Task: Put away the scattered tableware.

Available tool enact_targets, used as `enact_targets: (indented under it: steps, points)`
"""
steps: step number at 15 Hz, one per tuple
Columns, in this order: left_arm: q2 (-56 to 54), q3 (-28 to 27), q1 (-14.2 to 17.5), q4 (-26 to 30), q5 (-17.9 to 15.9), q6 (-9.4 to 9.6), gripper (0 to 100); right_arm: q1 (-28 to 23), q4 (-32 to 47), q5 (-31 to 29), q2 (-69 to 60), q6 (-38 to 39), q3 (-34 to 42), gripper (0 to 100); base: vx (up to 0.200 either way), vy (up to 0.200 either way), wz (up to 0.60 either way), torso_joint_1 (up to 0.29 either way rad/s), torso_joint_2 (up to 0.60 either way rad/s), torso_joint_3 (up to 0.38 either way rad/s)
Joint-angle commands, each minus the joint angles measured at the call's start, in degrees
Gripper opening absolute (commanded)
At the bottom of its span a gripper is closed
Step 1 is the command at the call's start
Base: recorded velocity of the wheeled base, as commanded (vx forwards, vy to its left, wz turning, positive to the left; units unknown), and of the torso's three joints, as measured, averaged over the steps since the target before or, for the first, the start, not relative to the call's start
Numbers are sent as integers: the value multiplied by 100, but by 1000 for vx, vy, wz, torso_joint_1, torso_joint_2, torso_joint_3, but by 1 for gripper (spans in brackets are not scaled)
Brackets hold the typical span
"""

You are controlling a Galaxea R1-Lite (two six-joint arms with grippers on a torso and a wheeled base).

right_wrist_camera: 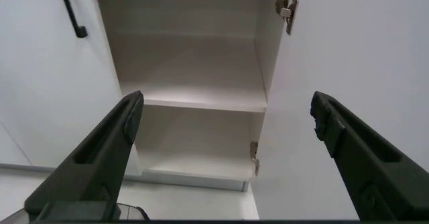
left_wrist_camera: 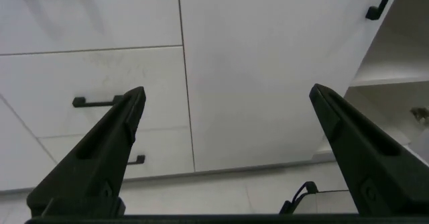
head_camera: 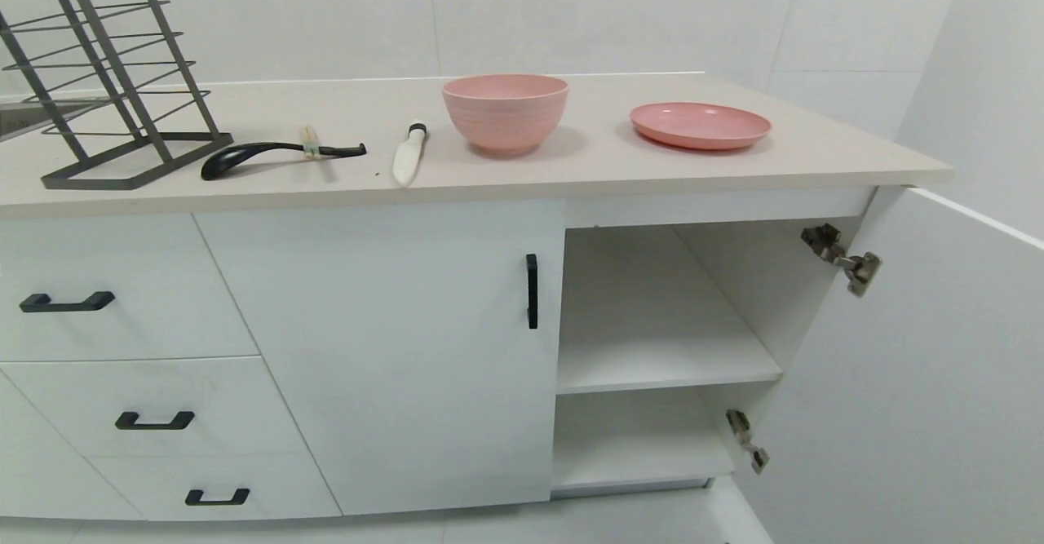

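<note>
Tableware lies scattered on the counter (head_camera: 652, 170): bowl (head_camera: 505, 112), plate (head_camera: 700, 125), black ladle (head_camera: 277, 152), white knife (head_camera: 409, 155). Bowl and plate look light, stiff and smooth, probably plastic, so pinch the rim. Take the slim ladle and knife mid-handle. Left gripper (left_wrist_camera: 228, 93) and right gripper (right_wrist_camera: 226, 98) face the cupboard (head_camera: 652, 348), fingers spread wide, holding nothing.

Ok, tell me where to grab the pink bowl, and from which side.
Probably the near rim of the pink bowl, pinched from above, astride the wall: it stands upright, mouth open, and its round flaring body looks too wide to clasp sideways.
</note>
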Motion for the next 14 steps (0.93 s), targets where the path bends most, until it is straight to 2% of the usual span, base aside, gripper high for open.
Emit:
enact_targets:
  steps: [1, 4, 7, 9, 12, 14]
  points:
    - [10, 0, 0, -6, -1, -1, 100, 1, -3, -5, -7, -2, 0, 100, 200, 0, 0, 2, 2, -2]
    - [10, 0, 0, -6, 8, 7, 100, 1, -3, 4, -7, -2, 0, 100, 200, 0, 0, 2, 2, 1]
    - [10, 0, 0, 3, 8, 16, 100, 1, 14, -93, -7, -81, -9, 100, 0, 0, 0, 0, 0, 0]
    - [10, 0, 0, 3, 8, 16, 100, 1, 357, -647, -7, -108, -26, 100, 0, 0, 0, 151, -154, -36]
    - [10, 0, 0, 3, -1, 16, 100, 1, 331, -647, -7, -99, -18, 100, 0, 0, 0, 238, -87, -133]
    - [10, 0, 0, 3, -1, 16, 100, 1, 331, -655, -7, -90, -18, 100, 0, 0, 0, 256, -503, -266]
